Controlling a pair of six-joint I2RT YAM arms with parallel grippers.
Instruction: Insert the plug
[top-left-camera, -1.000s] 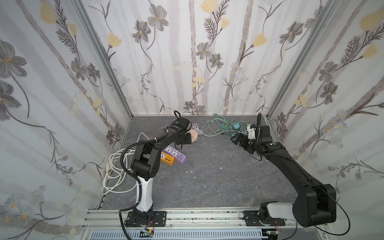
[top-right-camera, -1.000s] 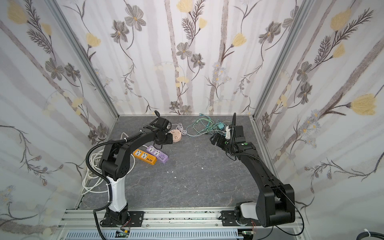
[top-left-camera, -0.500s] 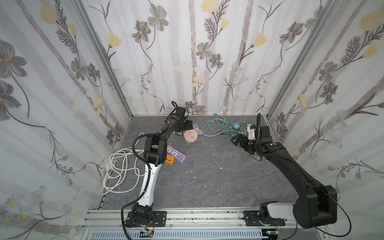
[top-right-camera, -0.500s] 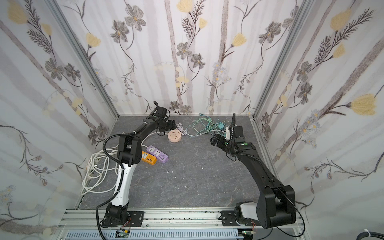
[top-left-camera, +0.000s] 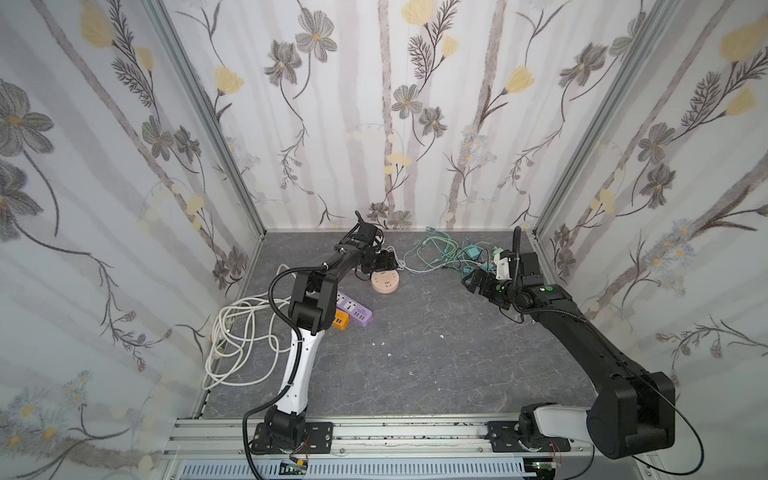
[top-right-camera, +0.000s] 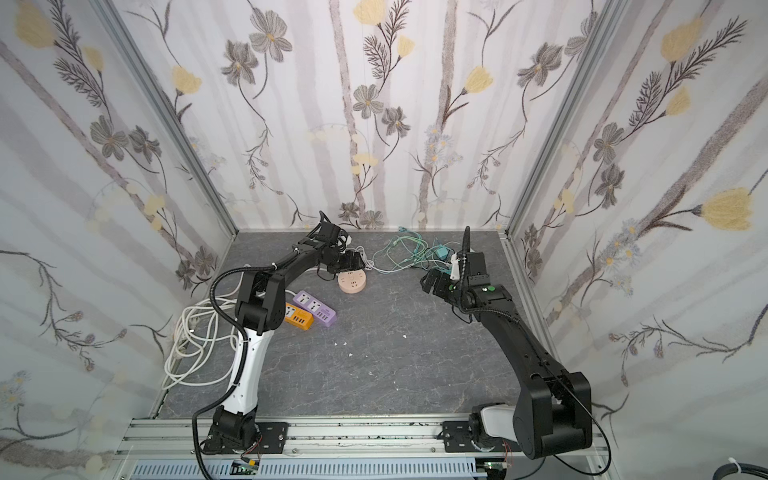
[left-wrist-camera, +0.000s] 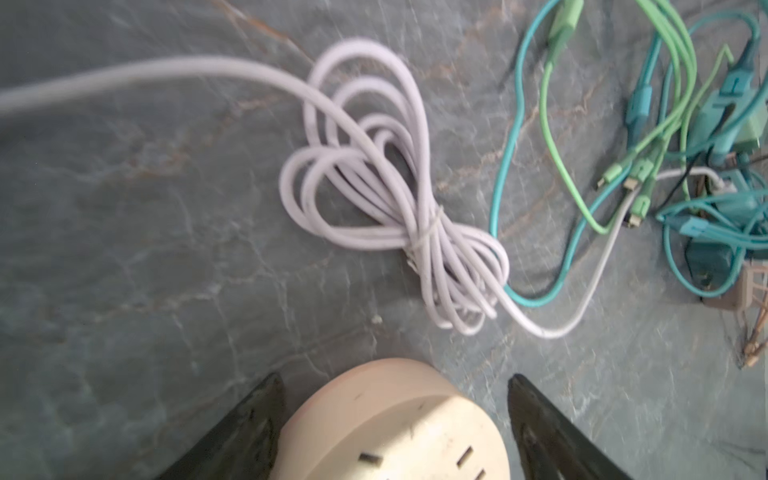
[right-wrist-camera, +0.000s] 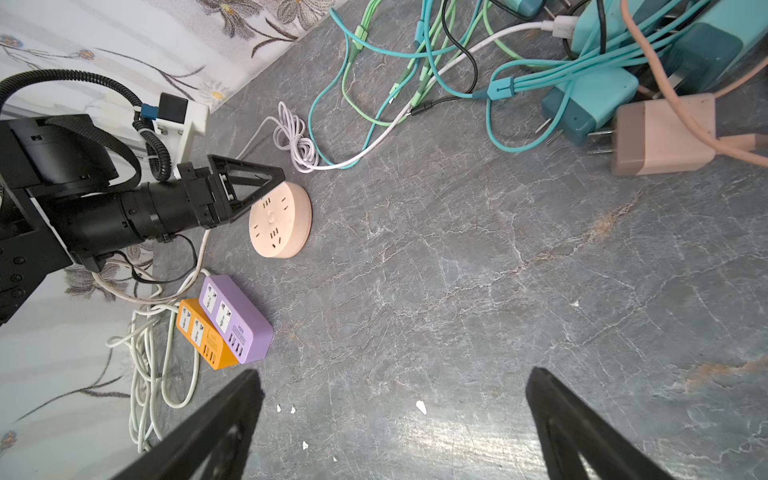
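A round peach socket (top-left-camera: 386, 282) (top-right-camera: 352, 282) lies flat on the grey table, slots up. My left gripper (top-left-camera: 384, 264) (left-wrist-camera: 395, 378) is open and straddles its far edge; in the left wrist view a gap shows on each side of the socket (left-wrist-camera: 395, 428). Several plugs lie in a pile at the back right: a pink charger (right-wrist-camera: 660, 137) with bare prongs and teal chargers (right-wrist-camera: 590, 102) (top-left-camera: 471, 251). My right gripper (top-left-camera: 473, 280) (right-wrist-camera: 395, 371) is open and empty, over bare table just in front of that pile.
A purple power strip (top-left-camera: 353, 309) and an orange one (top-left-camera: 340, 322) lie side by side near the left arm. Loose white cord (top-left-camera: 241, 336) coils at the left wall. A tied white cable (left-wrist-camera: 395, 208) and tangled green and teal cables (top-left-camera: 440, 251) lie behind the socket.
My left gripper's jaws have spread wider at the round socket, and the left arm has stretched further toward the back wall. The right arm has stayed still.
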